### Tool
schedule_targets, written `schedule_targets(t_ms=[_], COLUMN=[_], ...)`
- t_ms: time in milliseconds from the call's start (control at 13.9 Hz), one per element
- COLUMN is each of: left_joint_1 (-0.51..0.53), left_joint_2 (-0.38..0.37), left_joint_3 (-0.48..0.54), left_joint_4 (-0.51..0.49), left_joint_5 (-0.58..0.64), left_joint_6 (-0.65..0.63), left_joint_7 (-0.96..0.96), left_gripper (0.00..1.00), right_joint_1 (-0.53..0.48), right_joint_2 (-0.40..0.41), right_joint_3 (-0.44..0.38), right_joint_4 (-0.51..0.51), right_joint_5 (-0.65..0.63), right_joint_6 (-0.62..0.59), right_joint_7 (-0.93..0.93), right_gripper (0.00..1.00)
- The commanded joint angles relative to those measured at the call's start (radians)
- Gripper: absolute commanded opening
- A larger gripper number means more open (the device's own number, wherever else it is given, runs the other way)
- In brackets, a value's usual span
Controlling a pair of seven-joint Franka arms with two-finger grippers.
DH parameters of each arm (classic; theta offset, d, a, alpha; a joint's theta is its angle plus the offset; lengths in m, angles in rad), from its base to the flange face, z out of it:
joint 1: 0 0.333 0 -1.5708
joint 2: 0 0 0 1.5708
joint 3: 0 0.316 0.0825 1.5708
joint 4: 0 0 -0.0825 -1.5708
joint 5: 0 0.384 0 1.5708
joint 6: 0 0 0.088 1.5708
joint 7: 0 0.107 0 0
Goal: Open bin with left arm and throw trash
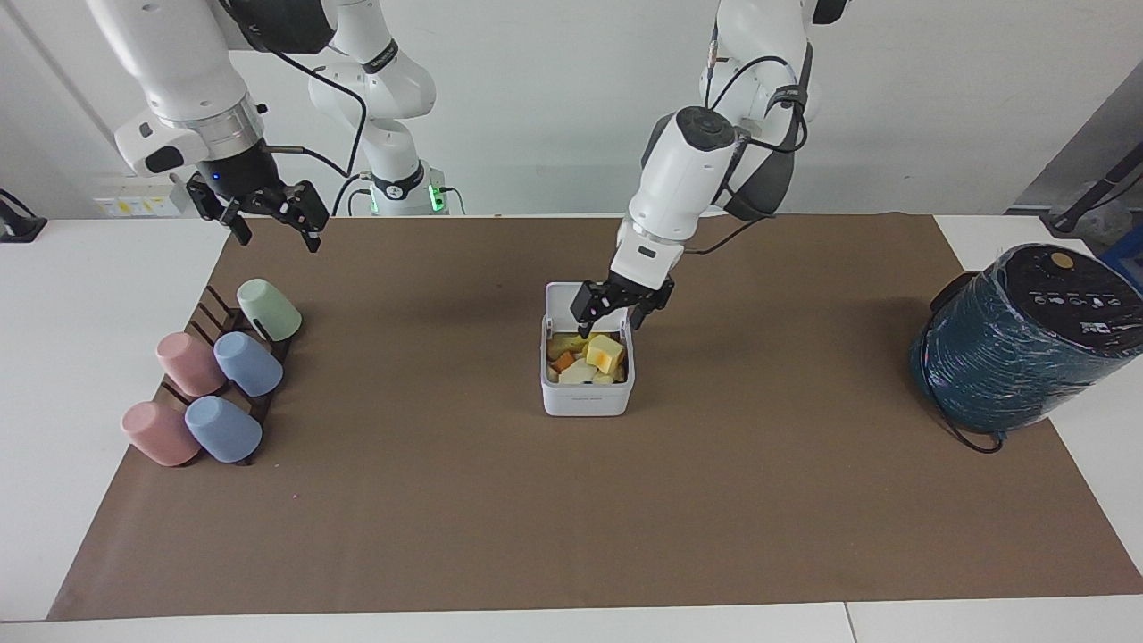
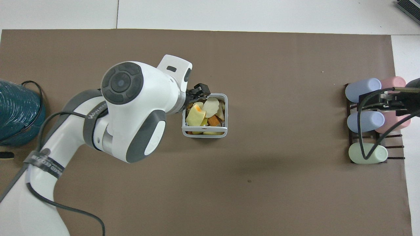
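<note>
The bin [image 1: 587, 393] stands near the middle of the brown mat [image 1: 571, 536] that covers most of the bench [image 1: 80, 295]. It is a small white square box with rounded corners. Its lid [image 1: 564, 304] is raised on the side nearer to the robots, so the inside is exposed.

The trash [image 1: 588, 359] lies inside the bin as a heap of small soft pieces:
- a yellow block with an orange edge [image 1: 606, 353], on top of the heap, toward the left arm's end
- a cream-white lump [image 2: 210, 106], farther from the robots than the orange piece
- an orange piece [image 1: 563, 362], lower in the heap

The left gripper [image 1: 622, 308] hangs over the bin's edge opposite the lid side, toward the left arm's end of the bench. Its fingers point down, spread wide, with nothing between them. In the overhead view the left arm's wrist housing hides most of this gripper.

The right gripper [image 1: 268, 219] hangs in the air over the mat's edge at the right arm's end of the bench, fingers spread wide and empty; this arm waits.

A dark rack [image 1: 214, 313] at the right arm's end carries five cups on their sides: one green cup [image 1: 268, 309], two blue, two pink.

A large dark teal wrapped cylinder [image 1: 1018, 344] rests tilted at the left arm's end, partly on the mat, well apart from the bin
</note>
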Motion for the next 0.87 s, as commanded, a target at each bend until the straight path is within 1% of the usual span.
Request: schedule_targets(t_ms=[0, 72, 216, 361, 577, 649, 793], left_joint_1=[0.112, 0.145, 0.224, 0.285, 0.394, 0.413, 0.417], left_joint_2=[0.015, 0.012, -0.002, -0.031, -0.089, -0.109, -0.133], left_joint_3=[-0.002, 0.0, 0.0, 0.003, 0.001, 0.001, 0.001], left_joint_4=[0.114, 0.142, 0.17, 0.171, 0.17, 0.167, 0.162], left_joint_5=[0.05, 0.059, 0.131, 0.159, 0.178, 0.178, 0.178], left_joint_6=[-0.204, -0.278, -0.355, -0.424, -0.473, -0.485, -0.508], left_joint_7=[0.132, 0.222, 0.334, 0.472, 0.654, 0.683, 0.688], left_gripper=[1.0, 1.0, 1.0, 1.0, 1.0, 1.0, 1.0], right_joint_1=[-0.007, -0.007, -0.007, -0.013, -0.013, -0.013, -0.013], right_joint_2=[-0.024, -0.024, -0.024, -0.024, -0.024, -0.024, -0.027], right_joint_3=[0.003, 0.003, 0.003, 0.003, 0.001, 0.001, 0.001], right_joint_4=[-0.03, -0.031, -0.031, -0.03, -0.031, -0.031, -0.037], right_joint_5=[0.002, 0.002, 0.004, 0.056, 0.048, 0.042, 0.021], right_joint_6=[0.013, 0.013, 0.013, 0.008, 0.014, 0.014, 0.011], right_joint_7=[-0.019, -0.018, -0.016, -0.015, -0.019, -0.021, -0.022], right_gripper=[1.0, 1.0, 1.0, 1.0, 1.0, 1.0, 1.0])
